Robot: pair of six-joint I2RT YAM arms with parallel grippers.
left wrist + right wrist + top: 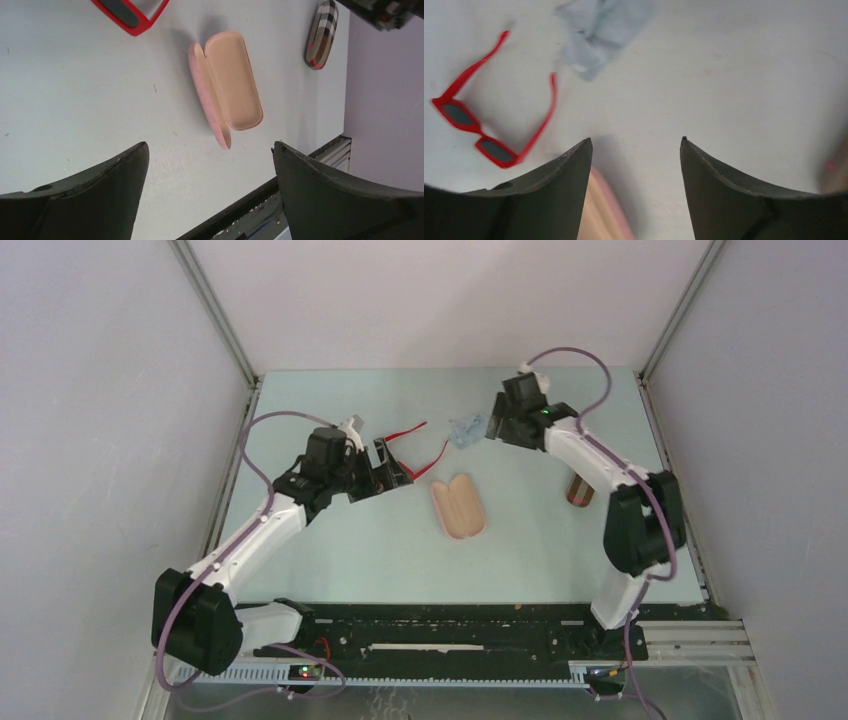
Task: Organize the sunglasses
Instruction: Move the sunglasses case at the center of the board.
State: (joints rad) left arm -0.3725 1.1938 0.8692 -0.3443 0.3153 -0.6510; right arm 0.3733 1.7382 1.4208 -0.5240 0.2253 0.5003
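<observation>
Lying unfolded toward the far edge of the table [350,550], left of its middle, the red sunglasses [494,150] rest just beside the left gripper [210,145], whose jaws stand wide apart with nothing between them. A pink case [235,80] lies open near the table's middle, and a plaid case [321,35] lies shut toward the right edge. The right gripper [634,139] hangs near the far edge beside a crumpled blue cloth [596,30], its jaws also parted and empty.

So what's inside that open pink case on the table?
Nothing that I can see: the pink case lies open and its tan lining is bare. The red sunglasses lie outside it on the table. Nothing covers it.
</observation>
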